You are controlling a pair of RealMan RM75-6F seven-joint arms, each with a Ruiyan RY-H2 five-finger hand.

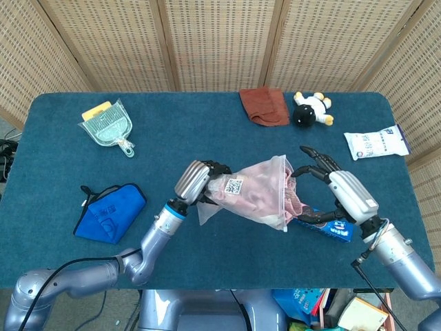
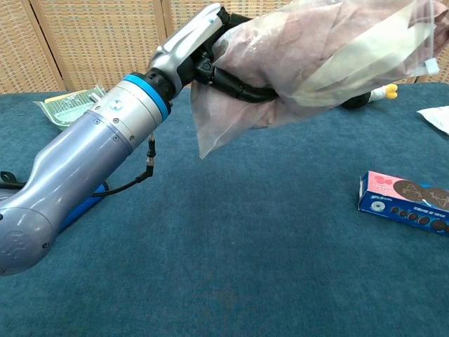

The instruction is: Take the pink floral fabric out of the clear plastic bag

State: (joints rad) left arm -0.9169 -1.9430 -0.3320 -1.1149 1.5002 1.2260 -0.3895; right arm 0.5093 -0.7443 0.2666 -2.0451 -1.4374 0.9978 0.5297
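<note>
My left hand (image 1: pixel 200 181) grips the closed end of the clear plastic bag (image 1: pixel 251 196) and holds it up above the table, mouth pointing right. The pink floral fabric (image 1: pixel 295 201) fills the bag and pokes out of its mouth. My right hand (image 1: pixel 336 189) is just right of that mouth, holding nothing, with spread fingers (image 1: pixel 311 169) reaching toward the fabric; I cannot tell whether they touch it. The chest view shows the left hand (image 2: pixel 210 38) with the bag (image 2: pixel 330 60) lifted high at the top; the right hand is outside that view.
A blue and pink cookie box (image 2: pixel 407 202) lies below my right hand. A blue pouch (image 1: pixel 107 210) sits at the left, a green dustpan (image 1: pixel 107 127) at the far left. A brown cloth (image 1: pixel 264 105), a plush toy (image 1: pixel 311 109) and a white packet (image 1: pixel 375 143) lie along the back right.
</note>
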